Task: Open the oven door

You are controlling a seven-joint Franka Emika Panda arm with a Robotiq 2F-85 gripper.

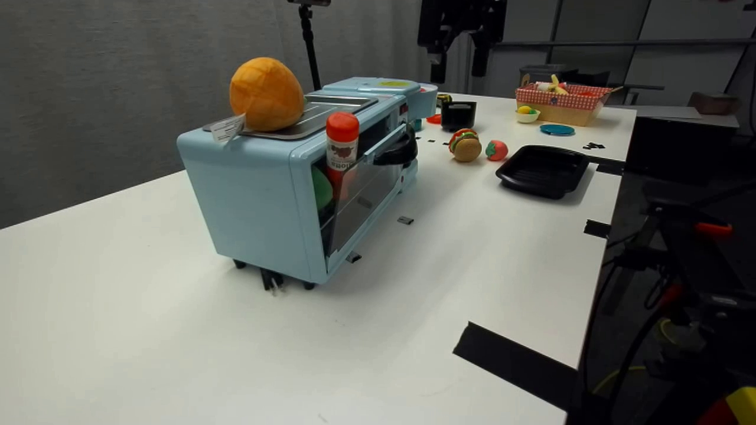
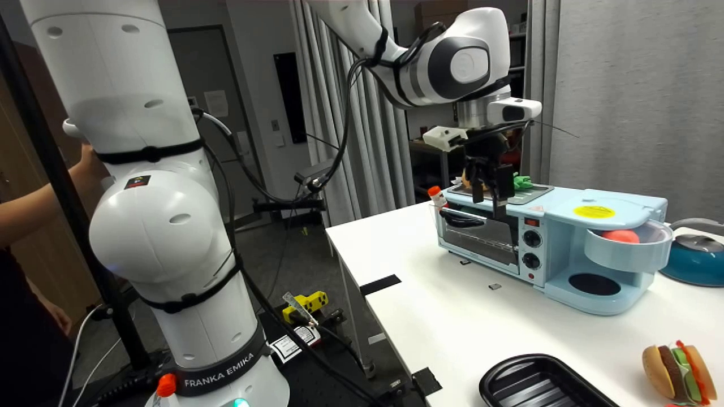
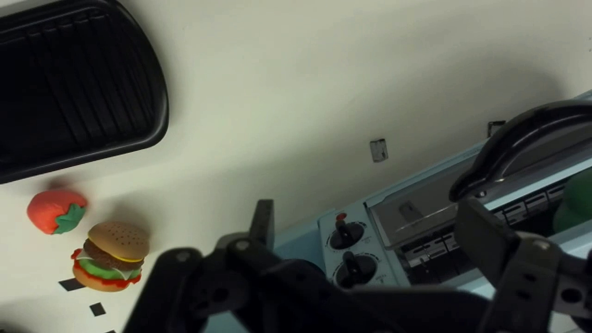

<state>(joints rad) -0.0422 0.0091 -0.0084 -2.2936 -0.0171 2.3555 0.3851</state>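
oven door (image 1: 373, 192): clear rectangular panel, pale blue frame, on the front of the light blue boxy toaster oven (image 1: 248, 195), and it's ajar, top edge tipped outward!
end effector (image 3: 373, 229): spread wide, gripping nothing, up at the end with the round black dials (image 3: 346, 235).
curved black handle (image 3: 508, 143): off to one side, not in the grip; a careless approach could nudge the door closed.
red-capped bottle with white label (image 1: 342, 147): poking out of the gap; drop the door fast and it may topple onto the white worktop (image 1: 472, 265).
dials: a low sweep might twist them.
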